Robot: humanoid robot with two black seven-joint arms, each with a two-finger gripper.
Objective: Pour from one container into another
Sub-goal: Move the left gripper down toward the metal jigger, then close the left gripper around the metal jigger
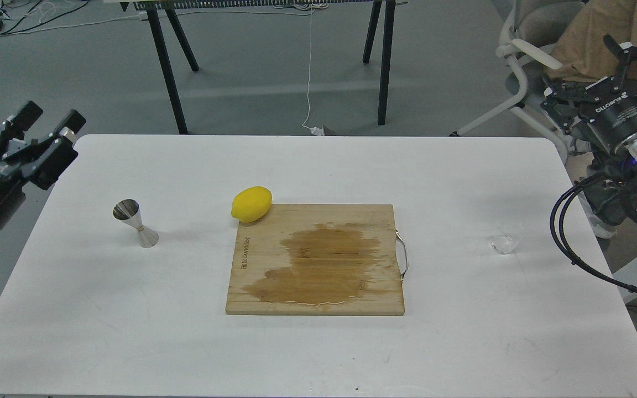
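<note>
Bare white table (130, 342) fills the foreground; nothing on it is held. Past that bare stretch, a wooden board (315, 260) lies at the centre, darkened by a wet patch, with a lemon (251, 204) at its far left corner. Left gripper (39, 128) hangs beside the table's far left corner, fingers spread wide and empty. Steel jigger (135, 222) stands upright on the table to the right of this gripper and nearer the camera, apart from it, with its open mouth tilted slightly toward the viewer. Right gripper (636, 55) is raised off the table's far right corner, over a chair (523, 66); its fingers appear parted with nothing between them. Glass cup (503, 242) sits on the table near the right edge, below and to the left of that gripper, well apart from it; whether it holds liquid cannot be told. Cup and jigger stand on opposite sides of the board. Judged progress: none of the pour is done. Remaining steps are grasping the jigger, carrying it across to the cup, and tipping it over the mouth.
</note>
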